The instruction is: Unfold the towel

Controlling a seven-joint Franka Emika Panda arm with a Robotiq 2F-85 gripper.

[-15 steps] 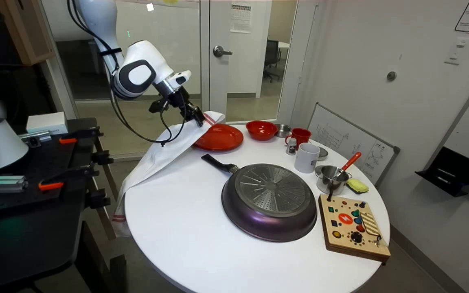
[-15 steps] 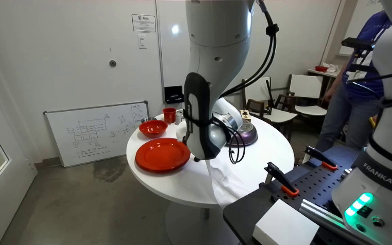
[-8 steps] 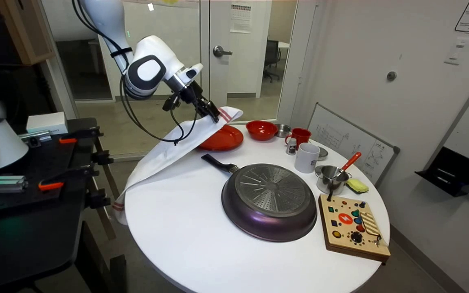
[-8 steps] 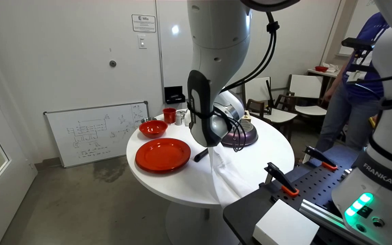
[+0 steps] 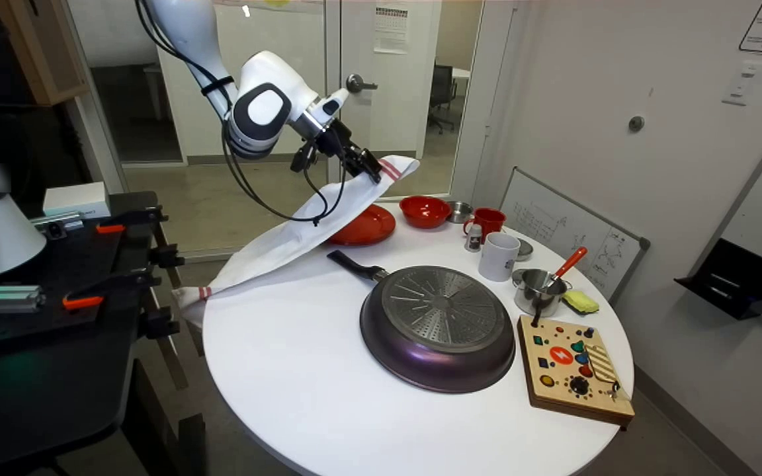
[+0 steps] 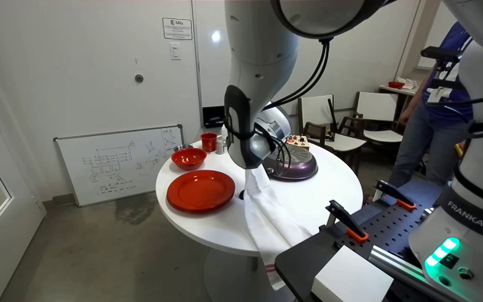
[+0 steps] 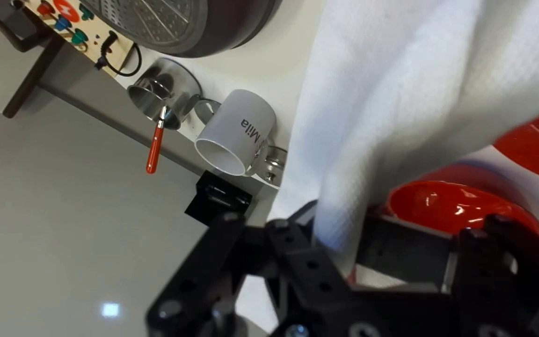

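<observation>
Towel (image 5: 292, 239) (red-striped) clamped in tool (image 5: 377, 174), lower end past table (image 5: 282, 370) edge.

Towel (image 5: 282, 243) over table (image 5: 288, 370) edge, pan (image 5: 444, 311) near plate (image 5: 366, 226).

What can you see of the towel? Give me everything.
The towel is white, soft-looking cloth, finely textured in the wrist view, with red stripes near both ends. The fingers pinch it near one striped end, above the white table; from there it slopes down, creased, past the red plate, its other end hanging beyond the table's edge. Whether it touches the plate, or layers lie doubled, I cannot tell.
</observation>
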